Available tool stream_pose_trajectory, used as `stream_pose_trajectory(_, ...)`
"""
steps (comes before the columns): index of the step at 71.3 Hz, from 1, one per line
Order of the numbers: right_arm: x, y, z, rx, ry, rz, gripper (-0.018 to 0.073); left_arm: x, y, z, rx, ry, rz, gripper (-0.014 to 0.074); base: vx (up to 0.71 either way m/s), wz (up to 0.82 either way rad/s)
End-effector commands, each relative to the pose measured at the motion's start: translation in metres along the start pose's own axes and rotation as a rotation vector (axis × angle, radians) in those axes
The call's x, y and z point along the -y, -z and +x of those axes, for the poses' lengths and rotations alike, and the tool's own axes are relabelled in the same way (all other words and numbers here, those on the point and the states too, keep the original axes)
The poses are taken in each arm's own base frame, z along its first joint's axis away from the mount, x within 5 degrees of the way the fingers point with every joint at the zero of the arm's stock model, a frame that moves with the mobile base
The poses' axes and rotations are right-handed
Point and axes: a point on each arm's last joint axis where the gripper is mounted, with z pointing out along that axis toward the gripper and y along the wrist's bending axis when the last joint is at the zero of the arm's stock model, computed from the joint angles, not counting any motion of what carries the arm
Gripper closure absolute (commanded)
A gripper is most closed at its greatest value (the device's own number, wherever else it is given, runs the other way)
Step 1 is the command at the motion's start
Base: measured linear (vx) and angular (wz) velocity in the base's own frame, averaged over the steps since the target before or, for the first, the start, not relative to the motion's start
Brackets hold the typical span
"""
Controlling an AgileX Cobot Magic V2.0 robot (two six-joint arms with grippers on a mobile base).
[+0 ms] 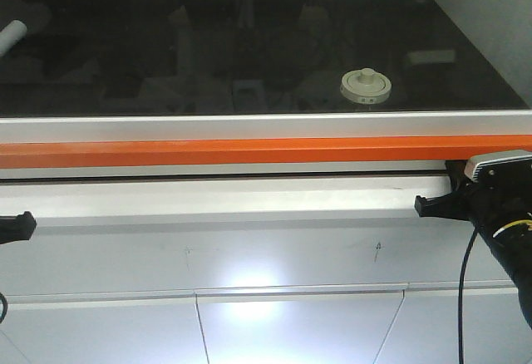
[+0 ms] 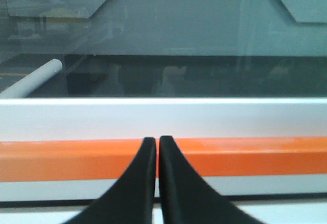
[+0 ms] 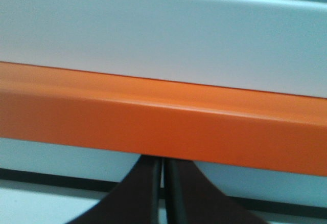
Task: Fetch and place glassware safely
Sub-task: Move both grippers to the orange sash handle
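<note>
**You:** Where is the jar I have to fetch?

**Helper:** Your glass jar (image 1: 365, 91) sits on the dark table (image 1: 249, 56), past the orange bar (image 1: 249, 152), over on your right side. Nothing is touching it.

**You:** What about my pincers?

**Helper:** Your left gripper (image 2: 156, 142) is squeezed closed with nothing in it. Your right gripper (image 3: 163, 165) is closed too, with only a thin crack between its fingers, and it is empty. Both sit low, on the near side of the bar.

**You:** What could go wrong?

**Helper:** I think you could bump the bar if you reach straight ahead, because it stands between you and the jar. If you push in with closed fingers, you may tip the jar or slide it on that shiny top. If you grab only the lid (image 1: 363, 80), it might come off and the glass could drop.

**You:** How many things are there?

**Helper:** One jar, one lid, one white tube (image 1: 12, 36) far to the left, one orange bar and two grippers.
</note>
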Motion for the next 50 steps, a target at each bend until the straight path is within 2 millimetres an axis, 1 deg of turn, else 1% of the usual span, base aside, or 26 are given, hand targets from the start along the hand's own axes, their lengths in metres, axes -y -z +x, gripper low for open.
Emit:
stream_pose_trajectory(1, 0.006, -0.002, -0.033, 0.26, 0.012, 0.025, 0.056, 0.001, -0.006, -0.007, 0.054, -0.022, 0.0, 0.0603, 0.0, 0.0)
stream_pose_trajectory(7, 0.006, -0.002, -0.033, 0.26, 0.011, 0.025, 0.056, 0.001, -0.011, 0.0, 0.035, -0.026, 0.0, 0.0603, 0.0, 0.0)
stream_pose_trajectory(19, 0.006, -0.002, -0.033, 0.26, -0.003, 0.023, 0.056, 0.001, -0.023, 0.013, 0.065, -0.026, 0.006, 0.0603, 0.0, 0.0)
stream_pose_trajectory(29, 0.006, -0.002, -0.033, 0.26, -0.005, 0.023, 0.056, 0.001, -0.033, 0.027, 0.067, -0.026, 0.006, 0.0603, 0.0, 0.0)
stream_pose_trajectory(43, 0.006, -0.002, -0.033, 0.26, -0.007, 0.023, 0.056, 0.001, -0.042, 0.049, 0.05, -0.024, 0.007, 0.0603, 0.0, 0.0)
stream_pose_trajectory(50, 0.006, -0.002, -0.033, 0.26, -0.007, 0.023, 0.056, 0.0, -0.044, 0.053, 0.076, -0.022, 0.0, 0.0603, 0.0, 0.0)
